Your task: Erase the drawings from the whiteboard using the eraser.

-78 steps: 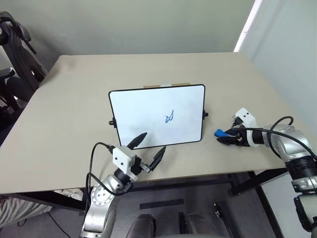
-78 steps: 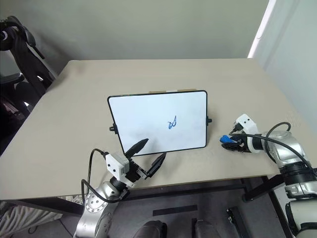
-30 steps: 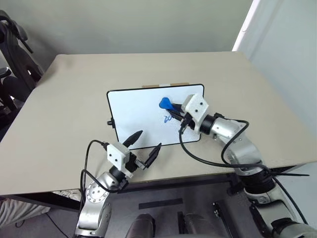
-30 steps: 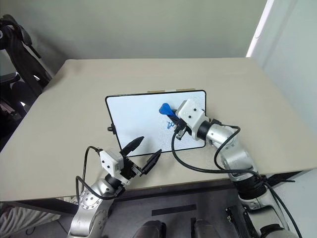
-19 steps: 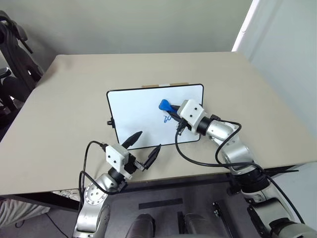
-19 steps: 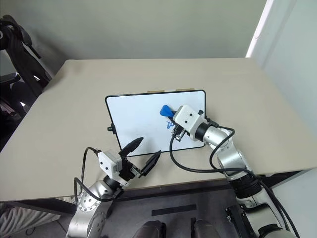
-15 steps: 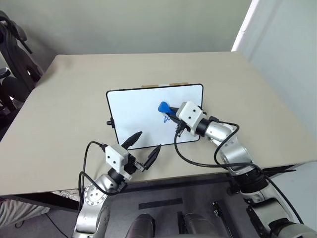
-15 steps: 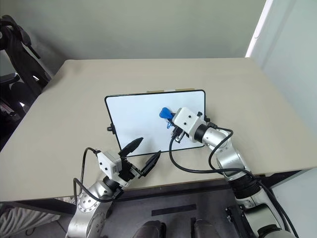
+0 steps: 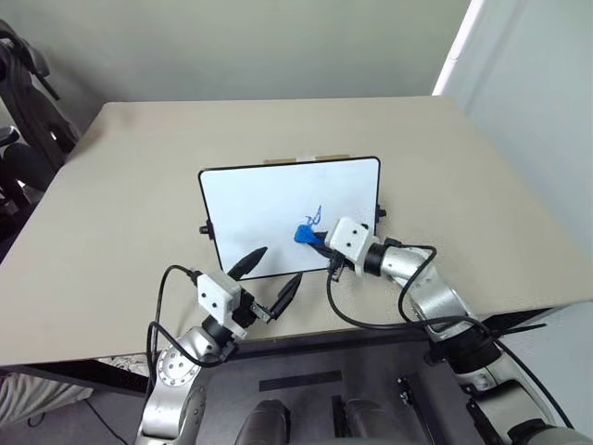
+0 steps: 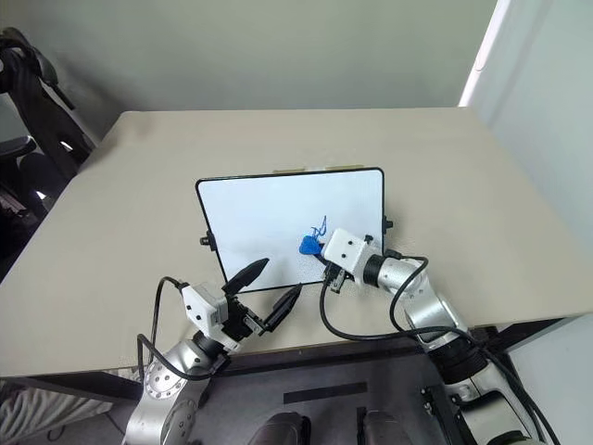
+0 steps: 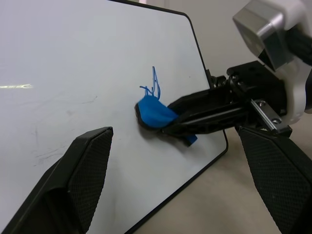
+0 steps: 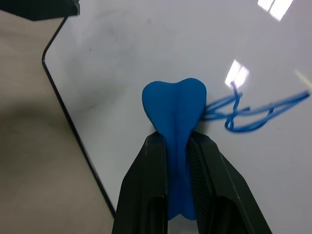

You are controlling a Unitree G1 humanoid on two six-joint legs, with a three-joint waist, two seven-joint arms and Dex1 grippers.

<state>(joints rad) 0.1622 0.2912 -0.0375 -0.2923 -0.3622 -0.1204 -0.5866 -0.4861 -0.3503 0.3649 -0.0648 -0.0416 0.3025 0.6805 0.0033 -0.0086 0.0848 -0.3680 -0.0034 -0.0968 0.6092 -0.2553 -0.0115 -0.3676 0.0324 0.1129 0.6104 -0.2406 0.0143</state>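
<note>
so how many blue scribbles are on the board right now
1: the drawings, one scribble right of the whiteboard's centre, just beyond the eraser held by the right gripper, which might cover part.

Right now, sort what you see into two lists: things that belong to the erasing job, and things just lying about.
Belonging to the job:
- whiteboard
- drawings, blue scribble on the board
- eraser, blue, pinched in the right gripper

Just about:
- table, under the board
- tape strips at the board's far edge
- dark chair beyond the table's left corner
- left gripper, fingers open, holding nothing
</note>
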